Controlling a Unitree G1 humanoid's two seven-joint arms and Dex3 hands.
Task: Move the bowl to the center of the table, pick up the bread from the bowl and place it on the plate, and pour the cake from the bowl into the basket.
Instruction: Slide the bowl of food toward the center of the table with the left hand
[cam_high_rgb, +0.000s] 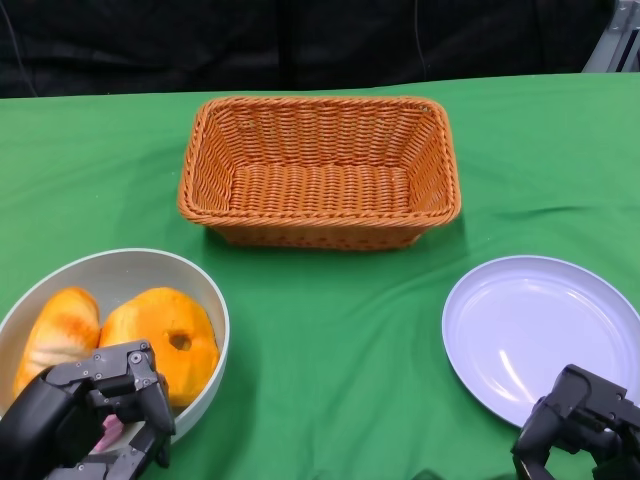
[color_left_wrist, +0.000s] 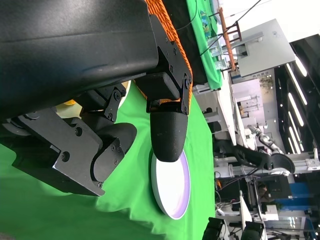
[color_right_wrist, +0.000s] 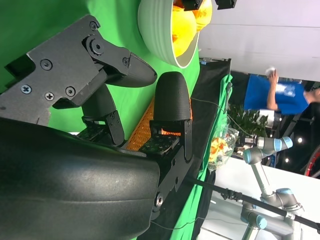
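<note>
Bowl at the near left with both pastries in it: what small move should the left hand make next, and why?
Probably close the left hand on the near rim of the bowl to slide it toward the center. The bowl sits at the table's near left with its contents inside, the basket and plate hold nothing, and the hand hovers at the rim.

Bright, even overhead light, soft shadows, sharp focus; wrist views show edge distortion.
</note>
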